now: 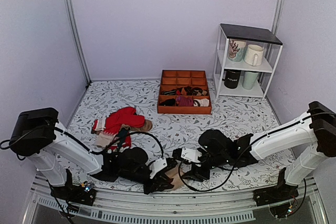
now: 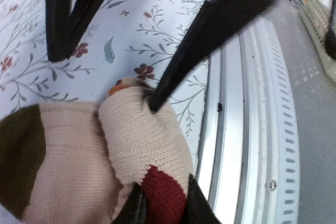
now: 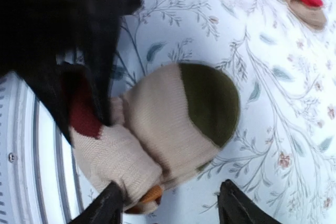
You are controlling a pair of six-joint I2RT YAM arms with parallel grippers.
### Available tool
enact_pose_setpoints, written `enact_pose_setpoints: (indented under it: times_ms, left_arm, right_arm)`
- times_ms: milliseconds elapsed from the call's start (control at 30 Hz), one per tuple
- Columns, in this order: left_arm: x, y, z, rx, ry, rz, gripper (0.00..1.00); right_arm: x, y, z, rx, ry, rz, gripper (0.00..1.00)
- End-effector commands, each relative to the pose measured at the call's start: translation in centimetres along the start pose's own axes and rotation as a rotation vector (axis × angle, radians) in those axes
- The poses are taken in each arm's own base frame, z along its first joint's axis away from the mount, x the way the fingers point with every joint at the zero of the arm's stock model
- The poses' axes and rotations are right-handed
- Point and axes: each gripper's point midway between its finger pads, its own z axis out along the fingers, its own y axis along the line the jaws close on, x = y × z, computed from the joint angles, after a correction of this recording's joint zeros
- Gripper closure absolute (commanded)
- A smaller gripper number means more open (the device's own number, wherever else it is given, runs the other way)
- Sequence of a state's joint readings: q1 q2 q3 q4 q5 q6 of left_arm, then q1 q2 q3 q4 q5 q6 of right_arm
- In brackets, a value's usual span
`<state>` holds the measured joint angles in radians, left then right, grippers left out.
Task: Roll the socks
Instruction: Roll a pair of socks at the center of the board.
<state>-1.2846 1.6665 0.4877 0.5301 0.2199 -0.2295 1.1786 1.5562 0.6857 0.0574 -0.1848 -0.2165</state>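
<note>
The socks (image 1: 176,178) lie as a beige roll near the table's front edge; in the left wrist view the socks (image 2: 142,135) show an olive toe and a maroon patch. My left gripper (image 2: 164,204) is shut on that maroon patch and appears in the top view as the left gripper (image 1: 160,183). My right gripper (image 3: 170,205) is open and straddles the far end of the socks (image 3: 163,119), with one finger resting on the beige knit and the other over bare cloth. From above, the right gripper (image 1: 190,174) sits just right of the roll.
Bright red socks (image 1: 123,119) lie with a beige one at mid-left. A brown divided tray (image 1: 184,109) with small sock bundles stands at the back. A white shelf (image 1: 247,35) holding mugs is at back right. The metal table rail (image 2: 236,145) runs right beside the roll.
</note>
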Motion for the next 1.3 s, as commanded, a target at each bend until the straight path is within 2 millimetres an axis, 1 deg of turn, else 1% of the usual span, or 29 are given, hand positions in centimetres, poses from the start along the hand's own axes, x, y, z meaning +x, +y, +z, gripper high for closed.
enact_pose_setpoints:
  times_ms: [0,133,233,300,400,500,633,733,767,867,900,967,1000,1033,1067,1100,1133,1167,1233,1267]
  left_arm:
    - [9.9,1.2,-0.6,0.004,0.368,-0.281,0.82]
    - [10.0,1.3,-0.3,0.018,0.385,-0.283,0.82]
    - [9.8,1.7,-0.2,0.012,0.38,-0.285,0.82]
    - [9.5,2.0,-0.3,0.003,0.369,-0.284,0.82]
    - [9.2,2.1,-0.6,-0.001,0.357,-0.277,0.82]
    - [8.8,2.2,-0.8,-0.004,0.342,-0.261,0.82]
    - [8.4,2.4,-0.7,-0.015,0.336,-0.248,0.82]
    - [8.1,2.4,-0.7,-0.015,0.329,-0.24,0.81]
    - [8.0,2.4,-0.6,-0.014,0.325,-0.237,0.81]
    - [7.5,2.6,-0.7,-0.021,0.312,-0.229,0.8]
    - [7.3,2.7,-0.7,-0.031,0.304,-0.224,0.78]
    - [6.6,3.2,-0.8,-0.06,0.28,-0.211,0.65]
    - [6.0,3.4,-0.9,-0.077,0.258,-0.199,0.6]
    - [5.3,3.6,-1.1,-0.092,0.233,-0.186,0.59]
    - [4.2,3.9,-1.5,-0.113,0.192,-0.167,0.53]
    - [3.0,4.2,-2.0,-0.137,0.151,-0.145,0.37]
    - [1.9,4.5,-2.6,-0.165,0.107,-0.123,0.26]
    - [0.6,4.7,-3.3,-0.188,0.057,-0.096,0.2]
    - [-2.1,4.7,-5.0,-0.223,-0.066,-0.044,0.17]
    - [-3.2,4.7,-6.1,-0.236,-0.127,-0.023,0.12]
  right_arm:
    - [-4.5,2.3,-0.7,0.015,-0.154,-0.295,0.36]
    - [-4.6,3.5,-0.2,-0.043,-0.145,-0.335,0.35]
    - [-4.9,4.6,-0.3,-0.097,-0.142,-0.346,0.35]
    - [-4.7,4.8,-0.4,-0.108,-0.135,-0.34,0.35]
    - [-3.7,4.5,-0.2,-0.095,-0.105,-0.319,0.35]
    - [-2.5,4.5,0.4,-0.101,-0.059,-0.298,0.35]
    - [-1.5,4.6,1.2,-0.113,-0.025,-0.27,0.38]
    - [-0.9,4.5,1.9,-0.117,0.001,-0.252,0.42]
    - [-0.8,4.5,2.0,-0.118,0.005,-0.249,0.46]
    - [-0.6,4.5,2.5,-0.123,0.019,-0.222,0.64]
    - [-0.5,4.6,2.6,-0.127,0.023,-0.208,0.7]
    - [-0.2,4.7,2.7,-0.136,0.034,-0.18,0.78]
    - [-0.1,4.7,2.7,-0.141,0.039,-0.159,0.8]
    - [0.1,4.7,2.7,-0.142,0.043,-0.144,0.8]
    - [0.6,4.8,2.8,-0.149,0.053,-0.119,0.81]
    - [1.0,4.8,2.8,-0.159,0.06,-0.097,0.82]
    - [1.4,4.9,2.9,-0.169,0.066,-0.063,0.83]
    - [1.8,4.9,2.9,-0.179,0.067,-0.031,0.83]
    - [2.5,5.2,3.0,-0.203,0.063,0.031,0.84]
    - [2.7,5.3,3.1,-0.214,0.063,0.057,0.83]
